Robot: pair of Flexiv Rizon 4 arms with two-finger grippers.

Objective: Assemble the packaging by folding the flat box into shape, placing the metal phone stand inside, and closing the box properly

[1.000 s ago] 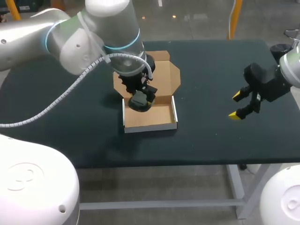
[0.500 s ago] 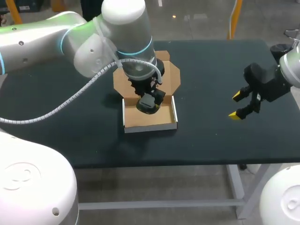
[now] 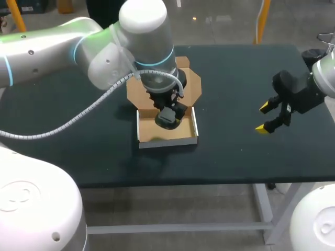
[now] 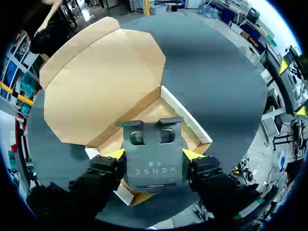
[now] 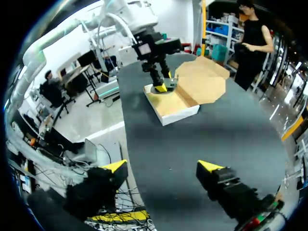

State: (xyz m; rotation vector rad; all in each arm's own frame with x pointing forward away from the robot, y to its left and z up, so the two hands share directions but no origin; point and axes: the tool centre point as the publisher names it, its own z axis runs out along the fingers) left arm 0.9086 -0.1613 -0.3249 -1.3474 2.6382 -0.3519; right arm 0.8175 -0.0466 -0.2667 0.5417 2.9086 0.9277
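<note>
Moved slightly right, the left gripper (image 3: 168,116) is clamped on the one phone stand (image 4: 154,161), over the one open box (image 3: 167,142). The right gripper (image 3: 263,118) hangs at the right, well apart from it, its fingers spread.

The head view looks down from above and behind onto the whole counter (image 3: 235,78). The left wrist view hangs close over the cardboard box (image 4: 103,91). The right wrist view faces that same box from well apart.
</note>
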